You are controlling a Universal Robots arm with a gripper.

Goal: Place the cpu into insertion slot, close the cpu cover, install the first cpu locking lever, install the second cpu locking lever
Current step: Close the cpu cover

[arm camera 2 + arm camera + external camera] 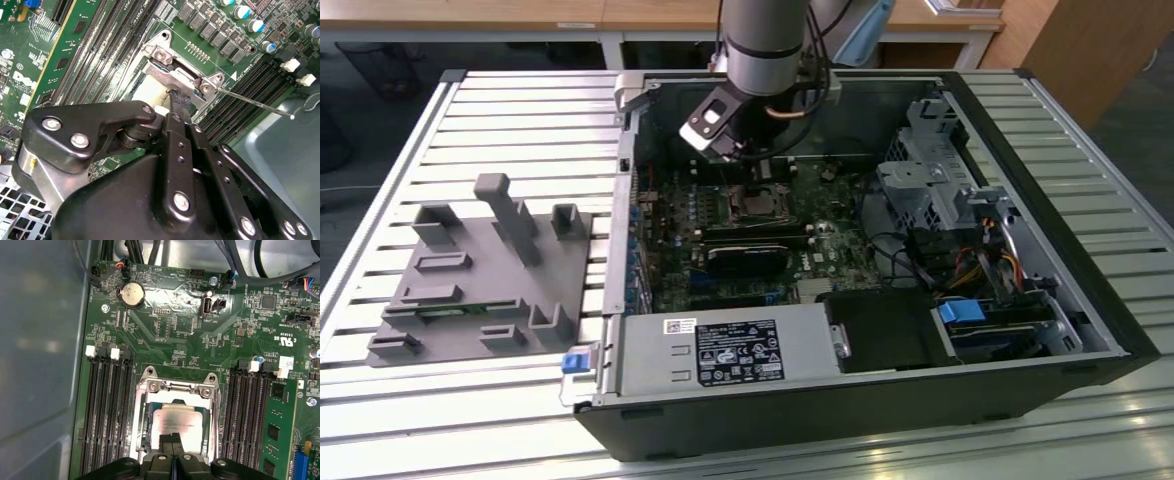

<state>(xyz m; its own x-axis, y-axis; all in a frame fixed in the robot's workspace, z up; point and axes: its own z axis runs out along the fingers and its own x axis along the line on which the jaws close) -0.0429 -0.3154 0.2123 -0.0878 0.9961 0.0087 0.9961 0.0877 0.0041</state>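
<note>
Inside the open computer case [854, 420], the arm [767, 40] is holding its gripper [172, 439], fingers pressed together, just above the insertion slot [148, 424]. The cpu cover [215, 415] is lying over that slot, framing the cpu [175, 421] sitting inside it.

Cpu [176, 422] in insertion slot [148, 425], between memory slots [107, 410].
</note>
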